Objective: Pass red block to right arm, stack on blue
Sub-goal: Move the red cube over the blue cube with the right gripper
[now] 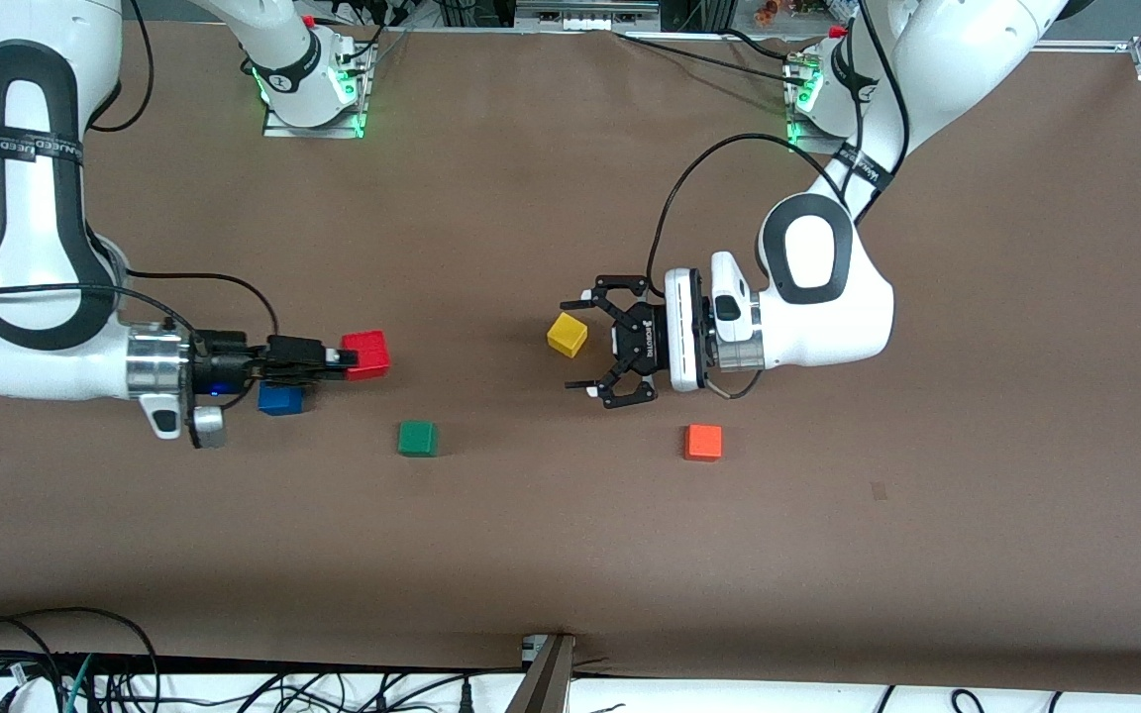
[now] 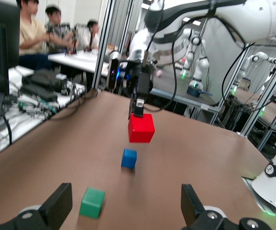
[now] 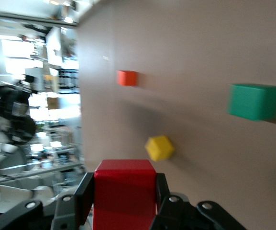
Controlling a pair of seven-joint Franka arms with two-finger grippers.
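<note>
- The right gripper (image 1: 348,358) is clamped on the red block (image 1: 366,355), carrying it in the air toward the right arm's end of the table; the right wrist view shows the fingers (image 3: 84,197) pressed against two opposite sides of the cube (image 3: 124,194)
- The blue cube (image 1: 280,399) lies on the brown table (image 1: 570,555) just under the right gripper's body, a little nearer the front camera than the red block; in the left wrist view the red block (image 2: 141,128) hangs above the table, above and slightly to one side of the blue cube (image 2: 129,158), not touching it
- The left gripper (image 1: 585,342) hovers near the middle of the table with its jaws spread wide and holding nothing; the yellow cube (image 1: 568,334) lies just beside its fingertips
- The green cube (image 1: 418,438) lies nearer the front camera than the red block; the orange cube (image 1: 703,442) lies nearer the front camera than the left gripper, toward the left arm's end
</note>
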